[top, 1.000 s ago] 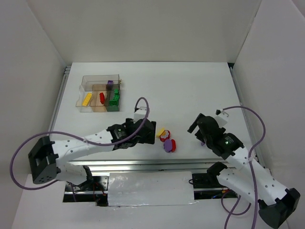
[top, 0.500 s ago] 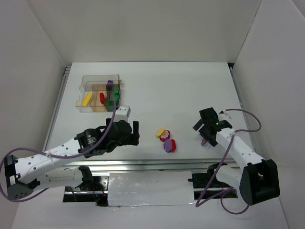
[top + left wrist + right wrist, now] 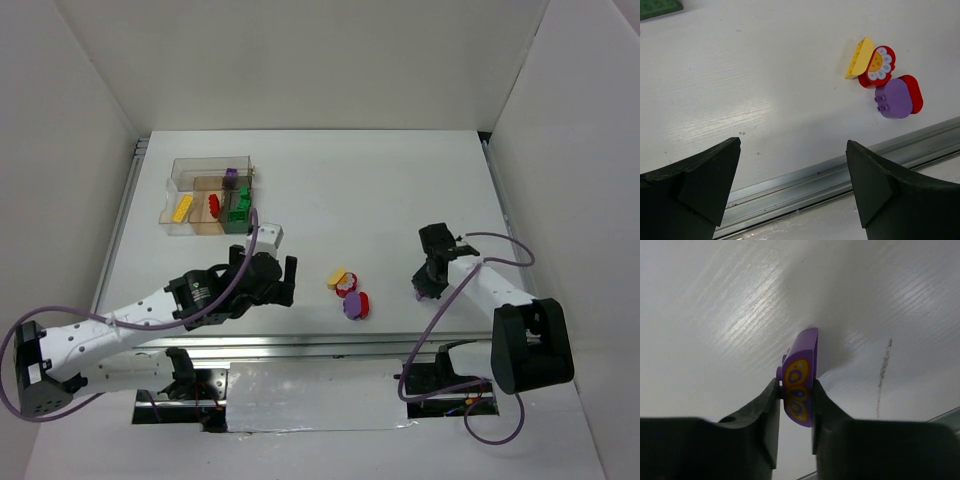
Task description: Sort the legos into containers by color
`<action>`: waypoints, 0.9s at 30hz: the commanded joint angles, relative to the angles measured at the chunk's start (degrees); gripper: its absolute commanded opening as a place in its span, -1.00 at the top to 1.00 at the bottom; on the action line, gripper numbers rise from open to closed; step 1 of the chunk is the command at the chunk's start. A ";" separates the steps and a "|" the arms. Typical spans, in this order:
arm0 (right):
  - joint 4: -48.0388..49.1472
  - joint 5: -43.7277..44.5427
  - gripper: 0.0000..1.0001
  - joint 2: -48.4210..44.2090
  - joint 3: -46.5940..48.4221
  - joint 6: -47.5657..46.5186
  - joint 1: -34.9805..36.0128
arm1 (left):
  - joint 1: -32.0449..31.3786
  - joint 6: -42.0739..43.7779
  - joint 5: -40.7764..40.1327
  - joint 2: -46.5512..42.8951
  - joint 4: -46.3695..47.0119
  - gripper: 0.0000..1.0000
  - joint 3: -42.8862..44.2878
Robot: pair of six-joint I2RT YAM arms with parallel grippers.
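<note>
Lifting the purple piece (image 3: 801, 360) cleanly is the step in hand. I would raise it straight off the table (image 3: 715, 315) before swinging toward the box (image 3: 183, 163), which sits well away at the far left. I would also check that the grip is square, since the piece stands on edge and could twist out. The right gripper (image 3: 796, 392) is clamped on it, a finger pressed to each side (the yellow-and-orange pattern faces the camera), and the piece seems to touch the table. The left gripper (image 3: 792, 150) hangs wide apart and empty, near the yellow piece (image 3: 860, 57), flower disc (image 3: 879, 67) and purple disc (image 3: 895, 97) clustered by the near edge.
</note>
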 commanded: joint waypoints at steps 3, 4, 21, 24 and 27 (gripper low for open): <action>2.64 -2.27 1.00 2.67 1.19 -2.34 -0.23 | 2.21 1.97 2.50 1.79 6.00 -0.99 -0.78; 2.90 -2.70 1.00 2.94 1.45 -3.83 -0.23 | 3.09 1.88 3.39 1.62 6.80 -0.99 -1.04; 23.90 -31.43 1.00 -27.99 3.03 -33.98 36.41 | 6.61 -8.40 22.81 -4.71 21.83 -0.99 0.45; 26.35 -32.33 1.00 -29.40 4.17 -36.27 41.42 | 6.61 -10.07 28.07 -5.07 25.07 -0.99 -0.16; 27.94 -30.22 1.00 -28.61 5.23 -37.24 44.68 | 6.61 -11.39 31.61 -4.01 27.28 -0.98 -0.52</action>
